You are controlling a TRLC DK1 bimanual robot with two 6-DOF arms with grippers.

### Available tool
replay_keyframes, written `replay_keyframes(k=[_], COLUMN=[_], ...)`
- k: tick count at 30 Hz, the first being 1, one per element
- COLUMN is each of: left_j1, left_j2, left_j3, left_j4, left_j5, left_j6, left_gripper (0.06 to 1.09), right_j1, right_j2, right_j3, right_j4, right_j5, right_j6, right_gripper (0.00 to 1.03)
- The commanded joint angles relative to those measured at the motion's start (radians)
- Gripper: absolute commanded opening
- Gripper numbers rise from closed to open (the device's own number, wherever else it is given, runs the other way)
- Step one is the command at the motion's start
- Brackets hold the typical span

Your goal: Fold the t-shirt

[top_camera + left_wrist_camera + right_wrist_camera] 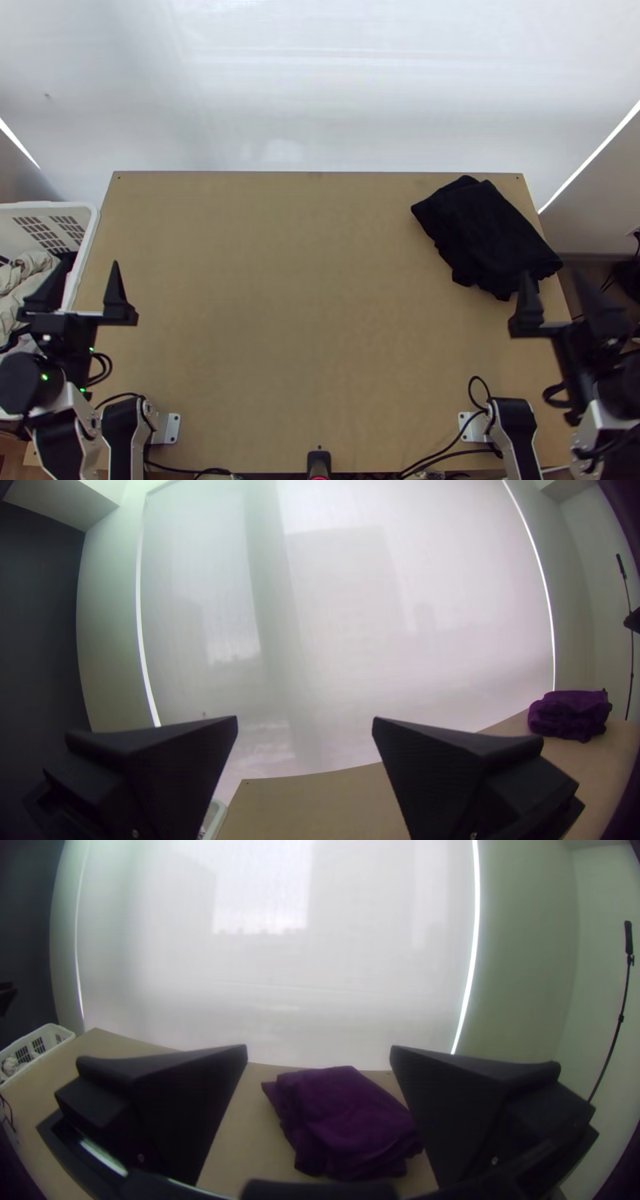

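lying folded at the right edge of the table (280, 320), the t-shirt (492, 232) is probably needing no further fold; left hand (90, 262) and right hand (552, 274) are standing open, the next move likely requiring only parking.

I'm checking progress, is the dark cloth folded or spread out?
Folded, loosely: the dark cloth lies in a compact, layered bundle, edges uneven.

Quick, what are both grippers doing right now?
Left gripper: open, holding nothing.
Right gripper: open, holding nothing, near the dark folded cloth.
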State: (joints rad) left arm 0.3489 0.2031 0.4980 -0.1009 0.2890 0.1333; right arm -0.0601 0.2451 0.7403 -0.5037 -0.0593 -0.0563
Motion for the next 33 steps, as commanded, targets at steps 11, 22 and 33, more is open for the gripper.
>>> replay_keyframes(k=[11, 22, 33], left_j1=[0.004, -0.002, 0.012], left_j2=[-0.208, -0.208, -0.208], left_j3=[-0.305, -0.406, -0.415], left_j4=[0.198, 0.179, 0.102], left_j5=[0.012, 0.038, 0.013], left_j6=[-0.090, 0.019, -0.095], left_gripper=[1.04, 1.04, 1.04], right_j1=[-0.014, 0.022, 0.045], right_j2=[-0.251, -0.251, -0.245], right_j3=[-0.338, -0.601, -0.676], right_j4=[0.145, 0.352, 0.318], right_j5=[0.016, 0.015, 0.018], right_j6=[0.018, 0.067, 0.070], right_gripper=[0.99, 0.99, 0.99])
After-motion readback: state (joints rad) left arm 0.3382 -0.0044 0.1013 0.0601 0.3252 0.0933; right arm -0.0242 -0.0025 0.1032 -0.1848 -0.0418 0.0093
